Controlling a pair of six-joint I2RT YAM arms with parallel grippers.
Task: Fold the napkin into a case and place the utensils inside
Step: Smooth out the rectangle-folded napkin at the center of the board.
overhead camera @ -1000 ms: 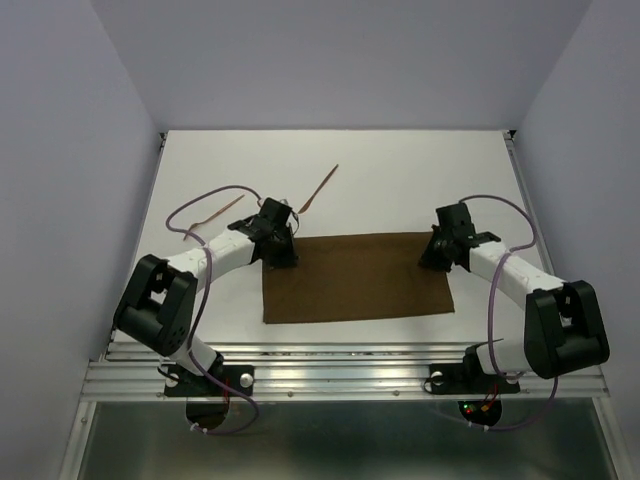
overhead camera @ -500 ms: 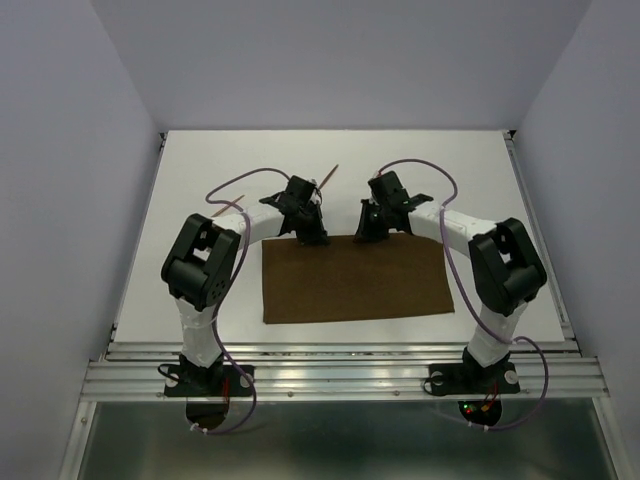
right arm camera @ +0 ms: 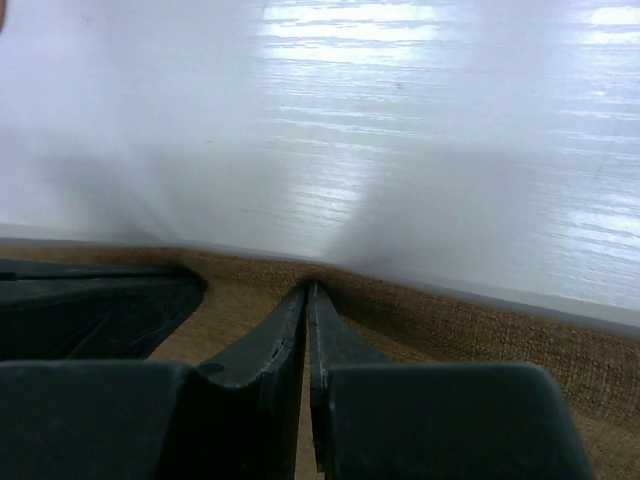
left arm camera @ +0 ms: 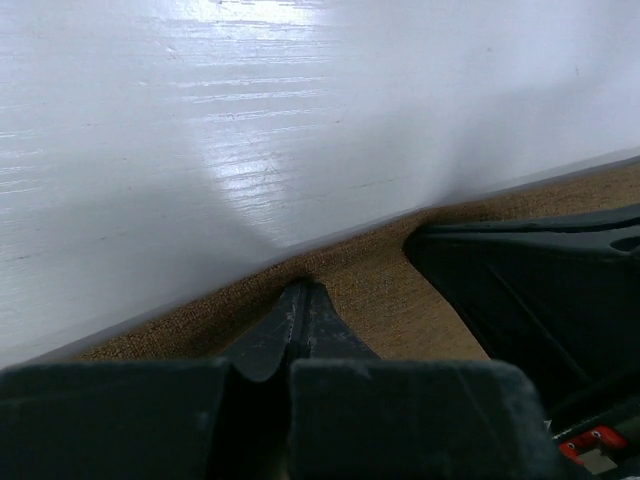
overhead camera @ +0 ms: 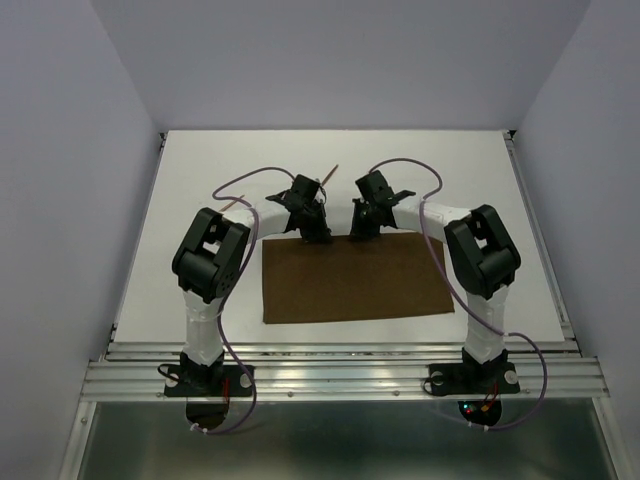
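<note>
Seen from above, a dark brown napkin (overhead camera: 355, 280) lies flat as a wide rectangle on a white table (overhead camera: 200, 170), near the two arm bases. Both arms bend inward, and their tools meet near the middle of the napkin's 12 o'clock edge.

The left gripper (overhead camera: 318, 236) sits at about 11 o'clock from the napkin's centre. Its fingers (left arm camera: 275, 335) are clenched together with no gap showing, and the tips touch the cloth right at its far edge.

The right gripper (overhead camera: 357, 234) sits just beside it, at about 12 o'clock from the napkin's centre. Its fingers (right arm camera: 265, 345) are almost closed, with only a thin slit between them. The tips rest on the same edge, where the cloth puckers up slightly around them. Whether either tool has cloth caught between its fingers cannot be told. The two tools are close but apart.

One thin reddish-brown stick (overhead camera: 329, 173) lies on the bare table at 12 o'clock from the left gripper, off the napkin. It slants toward 1 o'clock, and its near end is hidden behind the tool.
</note>
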